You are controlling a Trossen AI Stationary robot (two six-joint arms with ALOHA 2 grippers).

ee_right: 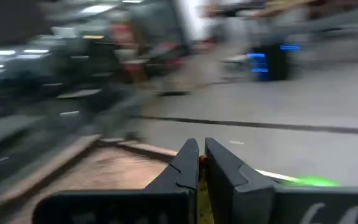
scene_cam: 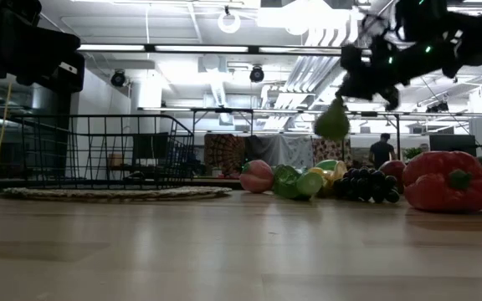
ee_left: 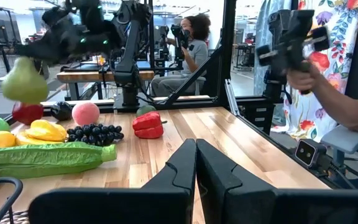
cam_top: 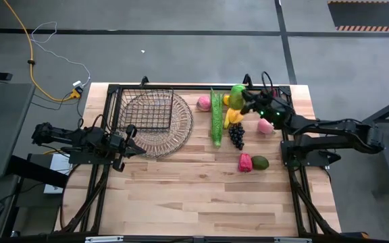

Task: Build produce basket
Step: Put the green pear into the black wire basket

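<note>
A: Right gripper (cam_top: 244,98) is up over the far end of the produce pile, clamped tight on a green pear (scene_cam: 332,121) that hangs clear of the table – so we're at the carry step, I'd say

B: And the black basket (cam_top: 147,110) sits well apart on the wicker tray (cam_top: 171,138), looking empty. Next it needs a swing across above the long green stalk (cam_top: 216,116), then a release inside the mesh

A: Left gripper (cam_top: 131,138) waits closed beside the tray
</note>
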